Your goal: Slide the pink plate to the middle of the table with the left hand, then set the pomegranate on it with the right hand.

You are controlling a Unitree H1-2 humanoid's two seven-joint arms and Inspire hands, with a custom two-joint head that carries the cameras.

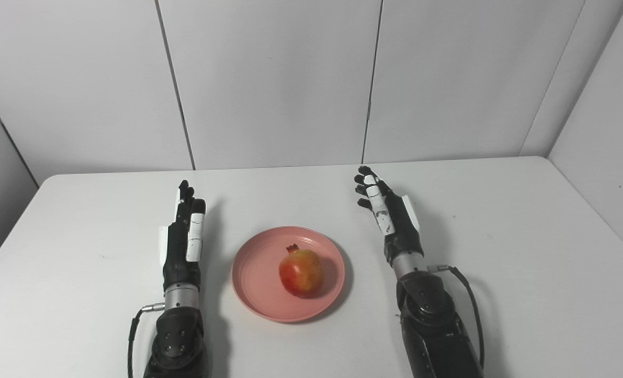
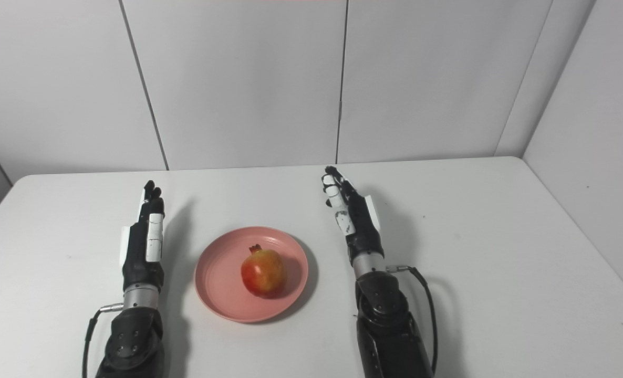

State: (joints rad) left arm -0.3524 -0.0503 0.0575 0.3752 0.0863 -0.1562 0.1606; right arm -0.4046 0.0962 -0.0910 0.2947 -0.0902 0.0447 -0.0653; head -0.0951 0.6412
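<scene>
Pomegranate (image 1: 301, 272) sits on pink plate (image 1: 253, 273) mid-tabletop (image 1: 527, 262); task looks complete. Left hand (image 1: 183, 231) and right hand (image 1: 387, 210) flank it, fingers spread, empty, clear of plate.

two head cams side by side, looking down at the table (image 1: 500, 210) from fairly close, nearly identical framing (right one's shifted slightly)

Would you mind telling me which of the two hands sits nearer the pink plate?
The left hand: its gap to the plate is narrower than the right hand's.
</scene>
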